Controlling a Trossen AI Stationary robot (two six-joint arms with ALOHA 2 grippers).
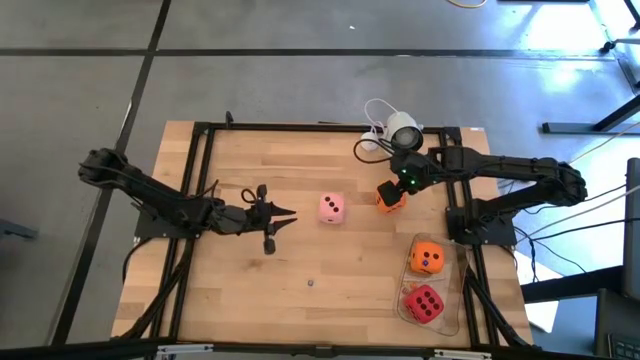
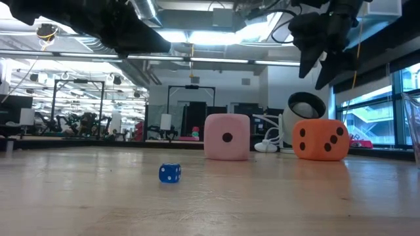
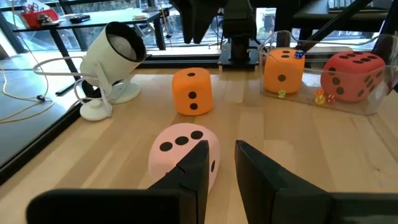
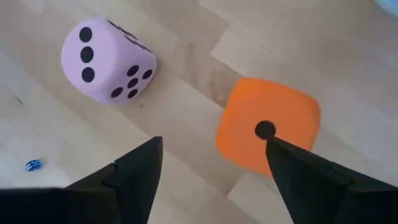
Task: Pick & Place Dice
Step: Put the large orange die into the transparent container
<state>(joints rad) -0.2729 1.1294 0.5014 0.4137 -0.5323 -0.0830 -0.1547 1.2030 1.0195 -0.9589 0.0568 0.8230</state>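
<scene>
The wooden counter [image 1: 300,290] fills the middle of the high view. At its lower right, a clear tray [image 1: 452,312] holds an orange die [image 1: 428,259] and a red die [image 1: 424,303]. The right end effector [image 1: 398,186] hangs right of centre, fingers spread wide, above a second orange die [image 1: 390,198]. The left end effector [image 1: 285,216] sits left of centre, fingers nearly together, empty, pointing at the pale pink die [image 1: 332,208]. A white round lamp [image 1: 404,130] stands at the top edge. A tiny blue die [image 2: 169,173] lies in front.
</scene>
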